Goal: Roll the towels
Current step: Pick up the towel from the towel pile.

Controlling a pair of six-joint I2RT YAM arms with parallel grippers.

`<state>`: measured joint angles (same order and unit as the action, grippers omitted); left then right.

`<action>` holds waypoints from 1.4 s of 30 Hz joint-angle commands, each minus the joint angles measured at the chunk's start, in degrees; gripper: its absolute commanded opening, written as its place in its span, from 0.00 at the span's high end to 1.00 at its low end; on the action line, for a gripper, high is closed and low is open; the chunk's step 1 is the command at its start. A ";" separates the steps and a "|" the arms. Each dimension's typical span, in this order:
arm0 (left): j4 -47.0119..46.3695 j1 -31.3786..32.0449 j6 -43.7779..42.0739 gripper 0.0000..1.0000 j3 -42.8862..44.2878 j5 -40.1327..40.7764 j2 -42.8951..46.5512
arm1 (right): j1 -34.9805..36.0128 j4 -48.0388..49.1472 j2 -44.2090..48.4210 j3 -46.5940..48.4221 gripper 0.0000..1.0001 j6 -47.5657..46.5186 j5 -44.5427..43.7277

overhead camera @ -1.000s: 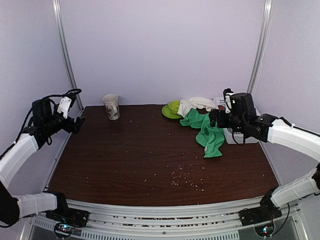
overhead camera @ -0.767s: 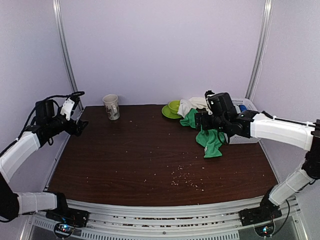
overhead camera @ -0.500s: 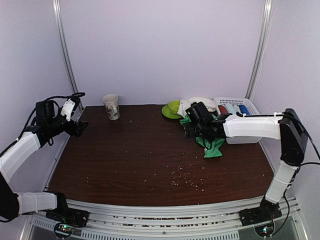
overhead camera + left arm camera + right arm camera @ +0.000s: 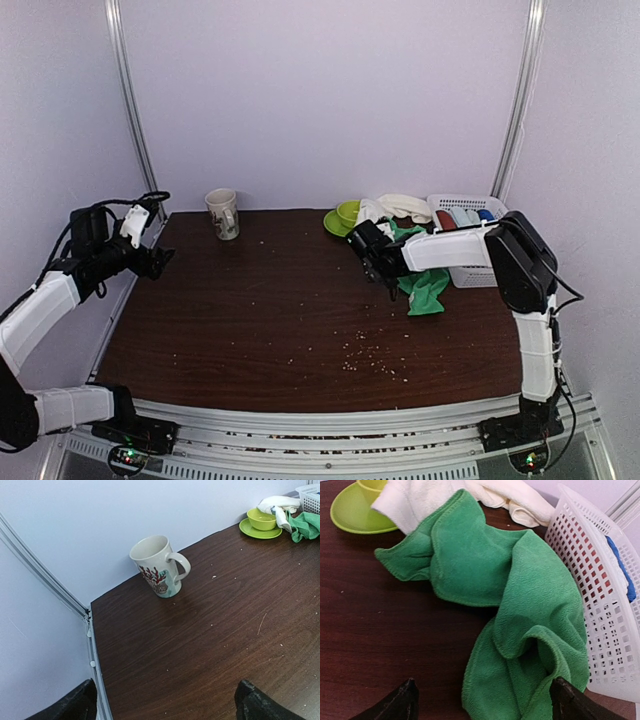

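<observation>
The right claw [image 4: 482,707] hangs low over the table [image 4: 370,630], its 2 fingers spread wide and gripping nothing. The bunched near end of the green towel [image 4: 520,610] lies between them. That towel is a crumpled band. Its long axis runs from ahead-left of the claw, by the saucer [image 4: 350,515], back toward the right finger along the basket [image 4: 600,605]. The cream-white towel [image 4: 485,492] lies beyond it, stretched left to right. The left claw [image 4: 165,705] — also wide open, empty — is well apart from both.

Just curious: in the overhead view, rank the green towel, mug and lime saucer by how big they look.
1. green towel, clearly largest.
2. mug and lime saucer look about alike; I would not rank them.
</observation>
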<state>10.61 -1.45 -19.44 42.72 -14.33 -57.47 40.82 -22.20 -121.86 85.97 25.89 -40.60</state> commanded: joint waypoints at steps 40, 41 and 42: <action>-3.49 -0.24 -1.12 0.02 -1.85 0.09 -0.36 | -1.88 0.59 11.25 -5.61 1.00 -8.09 7.78; -3.50 -0.25 -1.08 0.02 -1.85 0.00 -0.37 | -1.27 1.01 12.83 -6.01 1.00 -8.65 8.93; -3.49 -0.22 -1.16 0.02 -1.85 0.00 -0.37 | -0.54 1.13 13.93 -6.27 1.00 -9.21 9.94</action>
<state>10.31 -1.45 -19.88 41.52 -14.06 -57.98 38.00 -21.65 -113.65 80.99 19.27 -34.13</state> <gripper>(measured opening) 0.978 0.018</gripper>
